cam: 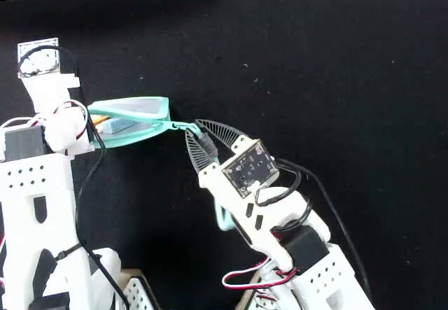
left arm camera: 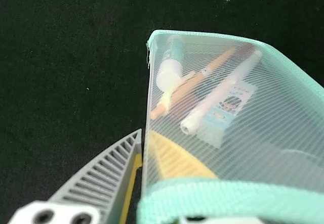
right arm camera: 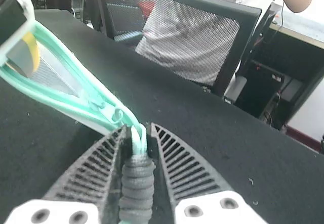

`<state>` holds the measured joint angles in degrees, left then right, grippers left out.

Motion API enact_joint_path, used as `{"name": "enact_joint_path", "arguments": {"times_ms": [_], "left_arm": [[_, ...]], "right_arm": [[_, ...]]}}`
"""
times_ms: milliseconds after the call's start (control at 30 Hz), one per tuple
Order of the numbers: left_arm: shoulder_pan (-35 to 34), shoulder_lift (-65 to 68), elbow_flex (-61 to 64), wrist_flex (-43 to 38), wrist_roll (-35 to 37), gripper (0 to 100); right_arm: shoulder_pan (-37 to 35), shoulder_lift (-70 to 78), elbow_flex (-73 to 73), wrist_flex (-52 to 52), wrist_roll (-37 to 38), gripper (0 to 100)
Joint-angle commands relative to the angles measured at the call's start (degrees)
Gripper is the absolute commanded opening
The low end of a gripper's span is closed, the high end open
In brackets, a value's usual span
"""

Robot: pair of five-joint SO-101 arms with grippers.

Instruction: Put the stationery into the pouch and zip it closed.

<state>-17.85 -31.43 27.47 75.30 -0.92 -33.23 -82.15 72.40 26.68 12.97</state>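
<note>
- Since the stationery [left arm camera: 202, 95] lies inside the pouch [cam: 133, 117] and can be seen through its mesh, the first half of the task looks done. No loose item shows on the table [cam: 322, 72].
- The pouch stretches between the two grippers, over the table near the left arm.
- The left gripper [cam: 89, 125] clamps one end of it. One finger [left arm camera: 109, 176] is outside the mesh and its yellow-padded mate shows through it, so the two are pinched on the wall.
- At the other end, the right gripper [right arm camera: 137, 131] has its fingers nearly together, with the teal loop of the pull [right arm camera: 135, 142] nipped between them.
- The slider [right arm camera: 112, 114] sits just beside those fingertips, at that end of the pouch.
- From the slider two teal rims spread apart towards the left gripper, so the mouth looks mostly open. From these angles, though, they could be edge bindings rather than the zip itself.
- My judgement is that zipping is what remains: the pull is in hand and the pouch is anchored, but the slider's run along the mouth is not yet made.
</note>
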Motion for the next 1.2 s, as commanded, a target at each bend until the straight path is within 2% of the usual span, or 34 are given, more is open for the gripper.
{"name": "enact_joint_path", "arguments": {"times_ms": [0, 267, 400, 467, 567, 633, 700, 933, 1167], "left_arm": [[-0.6, 0.4, -3.9, 1.1, 0.7, 3], [-0.6, 0.4, -15.9, 8.6, 0.8, 3], [-0.7, 1.0, -14.8, 8.4, 0.7, 3], [-0.7, 1.1, -13.5, 7.4, 0.6, 3], [-0.6, 1.0, -12.4, 5.5, 0.6, 3], [-0.6, 1.0, -12.3, 5.5, 0.5, 3], [-0.6, 1.0, -12.2, 5.5, 0.5, 3], [-0.7, 1.0, -11.9, 5.7, 0.5, 3], [-0.7, 1.0, -11.9, 5.8, 0.5, 3]], "right_arm": [[2.2, 2.8, -10.5, -0.1, 0.2, 1.2], [2.1, 28.0, -31.4, 0.4, 2.7, 1.2], [1.7, 33.9, -36.7, 10.4, 2.3, 1.9], [-0.8, 34.4, -37.0, 16.5, 2.3, 7.7], [-2.4, 33.3, -36.9, 27.2, 2.3, 24.9], [-3.0, 32.7, -36.6, 29.8, 2.7, 34.2], [-3.0, 32.4, -34.3, 28.4, 2.7, 36.8], [-7.8, 32.4, -20.4, 12.0, 2.3, 32.8], [-8.3, 32.8, -16.3, 2.7, 2.2, 32.8]]}}
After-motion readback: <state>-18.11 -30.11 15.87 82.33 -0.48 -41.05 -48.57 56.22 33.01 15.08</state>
